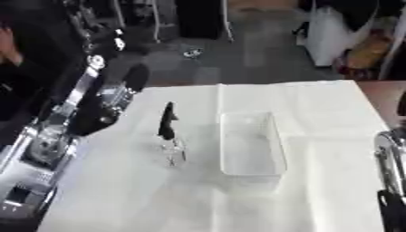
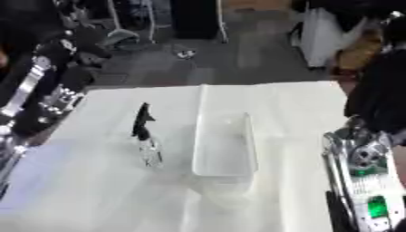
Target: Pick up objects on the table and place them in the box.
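Observation:
A clear spray bottle [image 1: 170, 136] with a black trigger top stands upright on the white-covered table [image 1: 317, 104]. Just to its right lies a clear plastic box [image 1: 252, 144], long and narrow, with nothing visible inside. My left arm comes in from the left, and its hand [image 1: 111, 106] hangs dark over the table's left edge, apart from the bottle. Of my right arm only a silver and black forearm [image 2: 361, 176] shows at the right edge, well away from the box. Its hand is out of the picture.
The white cloth has folds running across it. Beyond the table's far edge is a grey floor with stands, cables and a white bin [image 1: 333, 36]. The table's wooden corner [image 1: 389, 95] shows at the right.

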